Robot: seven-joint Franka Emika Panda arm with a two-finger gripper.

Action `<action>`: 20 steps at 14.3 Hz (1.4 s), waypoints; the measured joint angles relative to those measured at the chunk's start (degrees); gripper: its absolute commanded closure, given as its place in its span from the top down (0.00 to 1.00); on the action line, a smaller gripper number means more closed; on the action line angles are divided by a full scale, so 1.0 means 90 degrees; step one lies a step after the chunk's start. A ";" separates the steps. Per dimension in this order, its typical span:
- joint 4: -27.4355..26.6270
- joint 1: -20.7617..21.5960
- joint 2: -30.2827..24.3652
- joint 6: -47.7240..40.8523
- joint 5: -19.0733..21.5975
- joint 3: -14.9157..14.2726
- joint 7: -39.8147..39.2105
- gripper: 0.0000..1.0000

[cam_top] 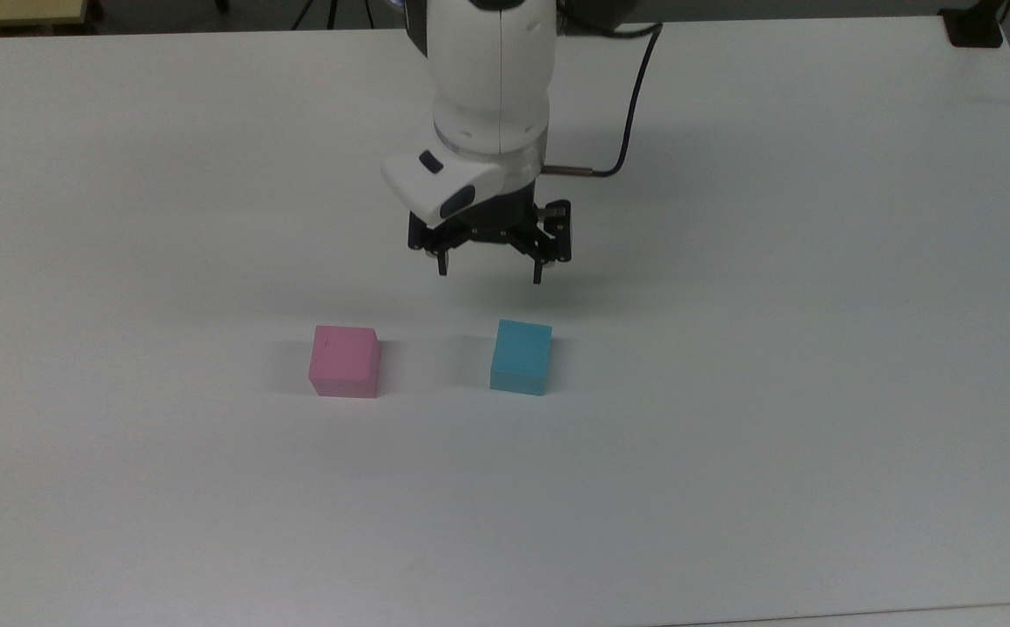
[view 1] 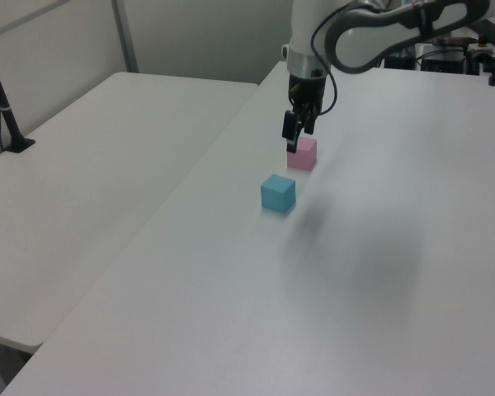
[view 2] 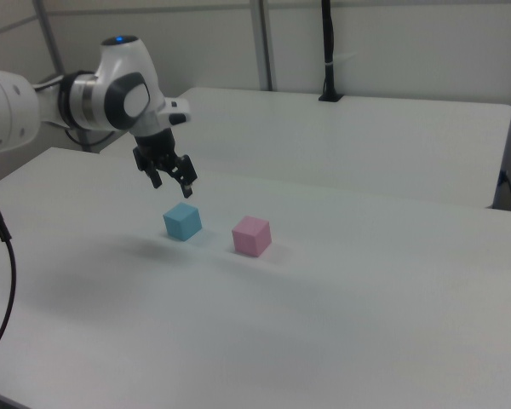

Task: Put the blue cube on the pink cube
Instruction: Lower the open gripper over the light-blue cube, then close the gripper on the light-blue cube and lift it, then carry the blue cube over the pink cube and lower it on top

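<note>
Nearest the top view's lower edge sit my two targets on the white counter (cam_top: 731, 453): the blue cube (cam_top: 521, 357) rests flat and untouched, and the pink cube (cam_top: 345, 360) stands to the blue cube's left in the top view, well apart from it, with bare counter between them. Taking the blue cube as my landmark, my gripper (cam_top: 489, 277) hangs beyond it and above it, not yet over its top, with my jaws spread open and empty, wide enough, I judge, to straddle the cube. The blue cube looks matte, plain-faced and square-edged, so I expect it to be light, stiff and not slippery; I see nothing fragile about it. I would take it by two opposite side faces, about halfway up, with my jaws square to those faces so it does not twist as I close. It sits turned slightly on the counter, so I may need a small wrist rotation to match. In the right view the blue cube (view 2: 182, 221) lies just below my gripper (view 2: 173, 181), and the pink cube (view 2: 252, 235) stands on the blue cube's right.
</note>
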 measured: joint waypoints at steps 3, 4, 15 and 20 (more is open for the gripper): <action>-0.0003 0.0036 0.0339 0.0366 0.0000 0.0003 0.0000 1.00; -0.0003 0.0072 0.0432 0.0473 0.0000 0.0005 0.0000 1.00; -0.0004 0.0249 0.1111 0.1336 0.0011 0.0010 0.0783 0.71; 0.0038 0.0246 0.1264 0.1447 -0.0108 0.0009 0.0947 0.23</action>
